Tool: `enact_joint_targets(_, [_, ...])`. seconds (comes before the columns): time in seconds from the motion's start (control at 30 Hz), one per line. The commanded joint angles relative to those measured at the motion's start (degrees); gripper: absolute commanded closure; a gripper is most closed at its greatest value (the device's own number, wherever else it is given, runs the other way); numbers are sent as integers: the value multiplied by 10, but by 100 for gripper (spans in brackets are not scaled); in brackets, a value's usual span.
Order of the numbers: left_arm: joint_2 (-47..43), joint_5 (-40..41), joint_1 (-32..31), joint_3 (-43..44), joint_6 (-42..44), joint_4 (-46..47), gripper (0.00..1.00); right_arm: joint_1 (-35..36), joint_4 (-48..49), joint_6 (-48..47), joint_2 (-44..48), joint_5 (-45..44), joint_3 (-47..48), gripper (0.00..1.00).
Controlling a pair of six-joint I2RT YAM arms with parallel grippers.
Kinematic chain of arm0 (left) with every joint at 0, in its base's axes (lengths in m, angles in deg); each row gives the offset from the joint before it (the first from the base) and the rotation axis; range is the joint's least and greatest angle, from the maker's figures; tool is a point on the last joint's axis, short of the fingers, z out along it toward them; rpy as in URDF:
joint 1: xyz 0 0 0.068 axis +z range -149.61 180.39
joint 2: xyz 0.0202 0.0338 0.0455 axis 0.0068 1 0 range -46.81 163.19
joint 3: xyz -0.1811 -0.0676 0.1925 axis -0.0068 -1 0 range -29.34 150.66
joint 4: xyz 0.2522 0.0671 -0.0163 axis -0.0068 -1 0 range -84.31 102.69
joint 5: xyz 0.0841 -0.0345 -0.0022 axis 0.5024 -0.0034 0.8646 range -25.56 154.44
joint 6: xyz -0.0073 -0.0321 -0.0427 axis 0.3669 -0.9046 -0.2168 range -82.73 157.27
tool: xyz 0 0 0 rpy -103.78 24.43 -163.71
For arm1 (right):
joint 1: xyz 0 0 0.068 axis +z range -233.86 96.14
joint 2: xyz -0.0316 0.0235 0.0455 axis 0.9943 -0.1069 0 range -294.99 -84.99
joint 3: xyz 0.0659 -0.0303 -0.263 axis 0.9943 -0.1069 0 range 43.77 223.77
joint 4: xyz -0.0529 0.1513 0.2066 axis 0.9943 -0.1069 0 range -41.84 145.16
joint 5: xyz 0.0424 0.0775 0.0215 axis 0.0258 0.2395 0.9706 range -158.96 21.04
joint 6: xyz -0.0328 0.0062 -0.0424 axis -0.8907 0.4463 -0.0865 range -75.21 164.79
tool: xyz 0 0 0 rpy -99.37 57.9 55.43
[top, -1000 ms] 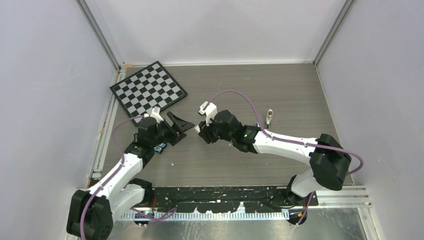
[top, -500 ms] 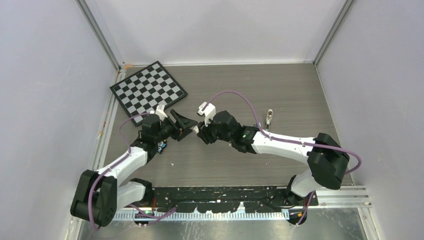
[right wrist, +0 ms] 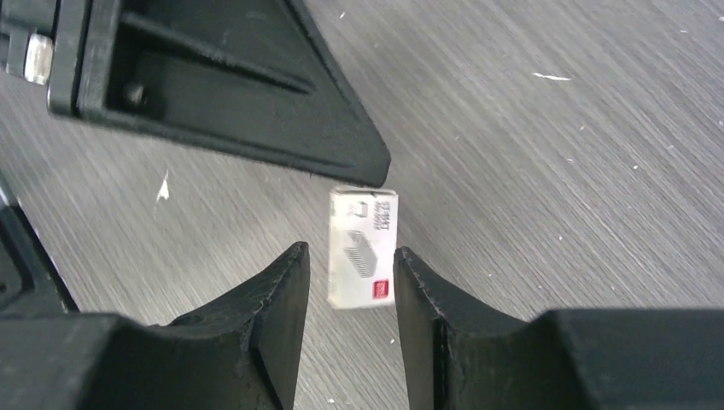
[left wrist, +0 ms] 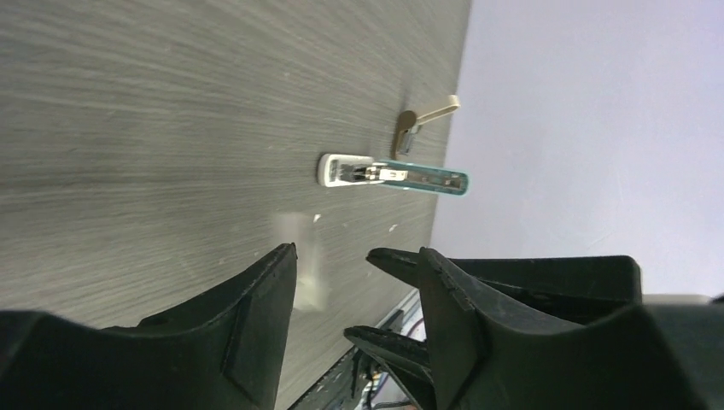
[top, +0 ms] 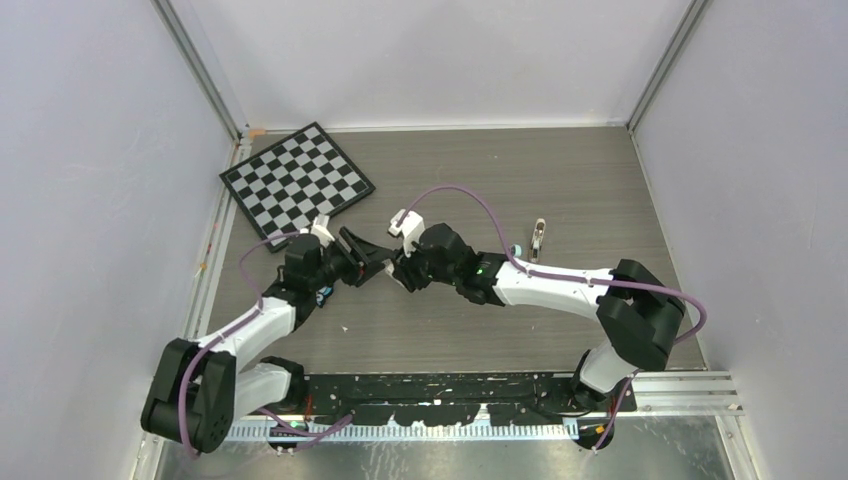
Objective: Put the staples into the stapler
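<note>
Surroundings: pale panels wall in a grey wood-grain desk (top: 560,170), and a checkerboard (top: 297,183) lies askew in its far-left corner.
Right fingers: the black right fingers (right wrist: 256,333) stand partly open on either side of a small white box (right wrist: 363,248) with a red mark and a printed staple drawing. One finger touches a long side of the box and a thin slit shows at the other. I cannot tell whether the box is clamped.
Left fingers: the left fingers (left wrist: 256,325) stand apart with a clear gap. In the left wrist view the box is a blur close against one finger, with the other finger well clear of it. In the right wrist view one left fingertip meets the box's top edge.
Left arm: the left arm (top: 250,325) reaches forward from the near-left base, its wrist turned so the fingers point right.
Right arm: the right arm (top: 550,285) stretches left from the near-right base, and a purple cable (top: 470,195) arches over its wrist. Both sets of fingers meet near the desk's middle.
Stapler: the stapler (left wrist: 393,173) lies flat on the desk right of centre, well apart from both sets of fingers. It shows a white end, a silver channel and a teal end, and a small tan piece (left wrist: 408,124) sits just beside it.
</note>
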Motion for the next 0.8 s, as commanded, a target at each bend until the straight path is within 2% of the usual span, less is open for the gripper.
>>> enact_joint_targets(0.0, [-46, 34, 4, 12, 59, -123, 42, -2, -34, -85, 9, 76, -9, 54])
enact_joint_targets(0.1, [-87, 74, 4, 30, 102, -233, 39, -1, -92, -135, 0, 131, -12, 54])
enact_joint_targets(0.2, [-143, 124, 4, 46, 133, -310, 39, -2, -121, -165, -13, 139, -10, 54])
enact_joint_targets(0.3, [-185, 169, 4, 55, 159, -355, 41, -3, -143, -154, -24, 126, 9, 54])
enact_joint_targets(0.4, [-202, 175, 4, 70, 231, -367, 45, -3, -123, -102, -19, 57, 8, 54])
enact_joint_targets(0.47, [-199, 146, 3, 91, 321, -361, 46, -10, -101, -51, -3, 7, -6, 54])
enact_joint_targets(0.53, [-186, 109, 3, 120, 405, -362, 45, -30, -88, 18, 24, -8, -19, 53])
enact_joint_targets(0.63, [-146, -6, 2, 172, 570, -377, 43, -76, -108, 125, 74, 1, -22, 49])
enact_joint_targets(0.7, [-128, -80, -4, 189, 710, -384, 41, -98, -137, 174, 105, -10, -14, 47])
enact_joint_targets(0.77, [-121, -127, -14, 189, 872, -393, 34, -122, -167, 212, 133, -27, -9, 42])
